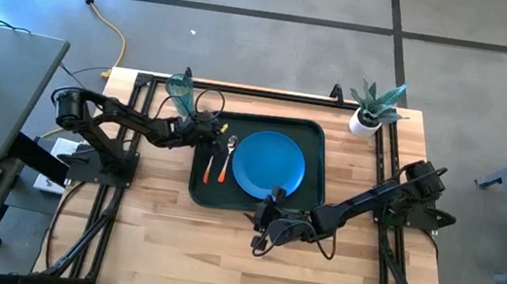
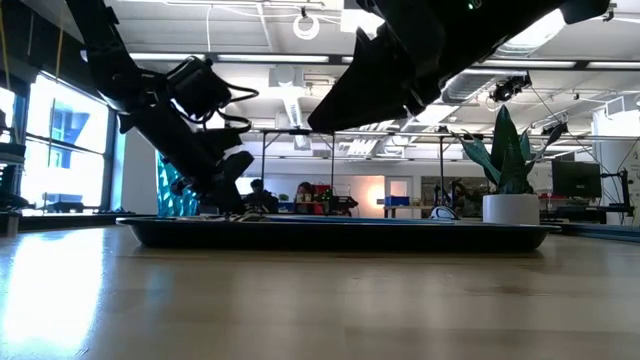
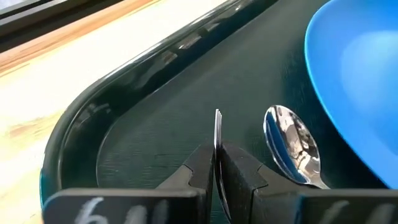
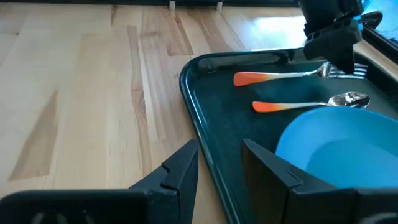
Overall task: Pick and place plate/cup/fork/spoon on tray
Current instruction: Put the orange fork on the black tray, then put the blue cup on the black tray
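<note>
On the tray [image 1: 318, 136], fork [image 4: 292, 76] tines pinched between left end effector [image 3: 219, 163] fingers, spoon [image 3: 291, 144] alongside.

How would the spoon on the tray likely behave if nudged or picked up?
The spoon looks stiff and light. Its shiny bowl probably slips in a grip. Lying flat on the tray, it would likely slide, not roll.
</note>
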You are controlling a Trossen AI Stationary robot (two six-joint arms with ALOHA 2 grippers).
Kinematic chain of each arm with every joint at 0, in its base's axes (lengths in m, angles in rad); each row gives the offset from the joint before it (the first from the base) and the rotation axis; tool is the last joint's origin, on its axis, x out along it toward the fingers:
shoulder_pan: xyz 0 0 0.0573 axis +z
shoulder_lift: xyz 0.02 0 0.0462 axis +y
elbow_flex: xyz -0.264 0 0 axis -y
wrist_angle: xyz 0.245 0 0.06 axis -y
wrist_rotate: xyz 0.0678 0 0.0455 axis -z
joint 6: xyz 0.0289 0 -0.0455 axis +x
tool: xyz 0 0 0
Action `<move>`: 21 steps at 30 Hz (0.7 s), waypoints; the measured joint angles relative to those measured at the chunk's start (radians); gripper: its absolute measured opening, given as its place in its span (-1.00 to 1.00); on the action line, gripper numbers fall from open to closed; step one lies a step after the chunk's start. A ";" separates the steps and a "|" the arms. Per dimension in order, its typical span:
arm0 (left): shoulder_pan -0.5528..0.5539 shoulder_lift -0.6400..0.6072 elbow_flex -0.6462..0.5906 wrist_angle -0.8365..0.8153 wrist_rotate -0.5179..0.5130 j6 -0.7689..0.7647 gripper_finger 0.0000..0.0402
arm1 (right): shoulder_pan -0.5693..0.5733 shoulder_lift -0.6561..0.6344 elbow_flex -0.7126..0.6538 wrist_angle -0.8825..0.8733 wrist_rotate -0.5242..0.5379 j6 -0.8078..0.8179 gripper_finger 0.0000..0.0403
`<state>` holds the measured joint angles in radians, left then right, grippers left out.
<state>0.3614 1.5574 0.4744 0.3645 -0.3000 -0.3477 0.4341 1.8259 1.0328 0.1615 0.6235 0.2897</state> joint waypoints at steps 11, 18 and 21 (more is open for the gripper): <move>0.001 0.000 0.000 -0.001 0.005 -0.004 -0.86 | 0.036 0.000 0.000 -0.006 0.027 0.024 -0.43; 0.001 -0.002 0.000 -0.001 0.006 -0.007 -0.45 | 0.040 0.000 0.000 -0.007 0.038 0.056 -0.43; 0.001 -0.036 0.000 -0.002 0.004 0.014 -0.27 | 0.040 0.000 0.000 -0.007 0.038 0.072 -0.43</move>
<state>0.3626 1.5209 0.4740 0.3625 -0.2963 -0.3340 0.4744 1.8259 1.0328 0.1547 0.6613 0.3619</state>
